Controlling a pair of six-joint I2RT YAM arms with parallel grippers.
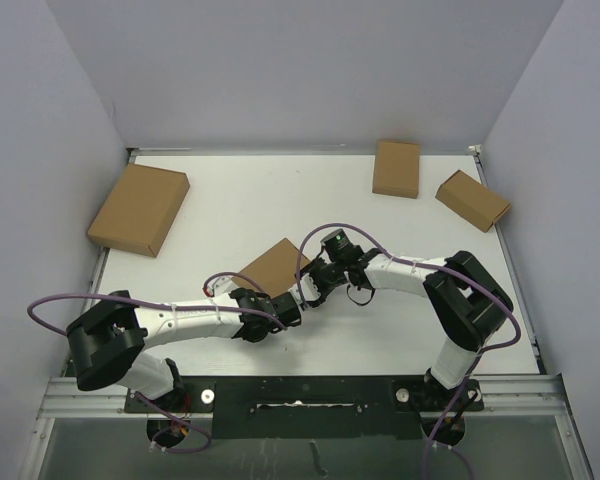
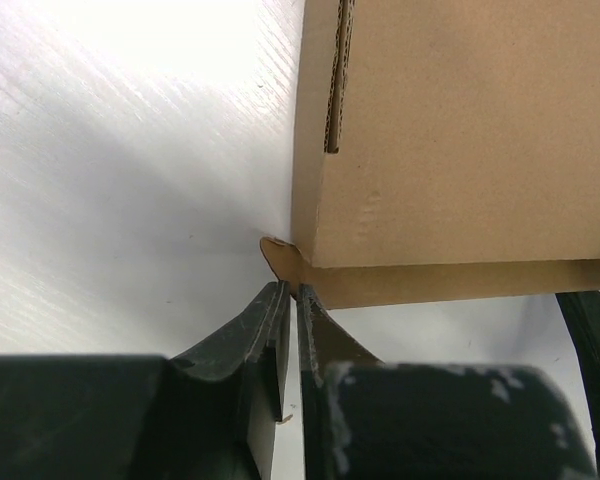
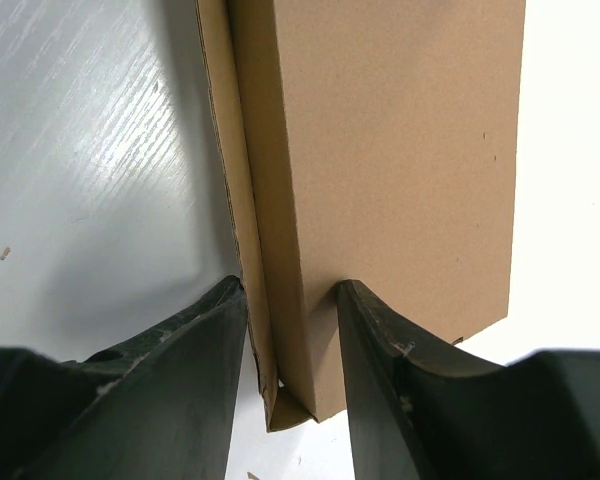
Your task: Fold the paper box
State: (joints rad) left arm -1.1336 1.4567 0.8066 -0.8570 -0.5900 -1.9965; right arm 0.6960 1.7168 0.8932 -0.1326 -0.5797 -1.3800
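Left pincer [image 2: 292, 290] nips paper box [image 2: 460, 130] flap — right pincer [image 3: 292, 290] grips its edge.

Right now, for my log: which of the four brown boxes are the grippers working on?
The middle box, gripped by left gripper and right gripper; the large box far left and two small boxes far right sit untouched.
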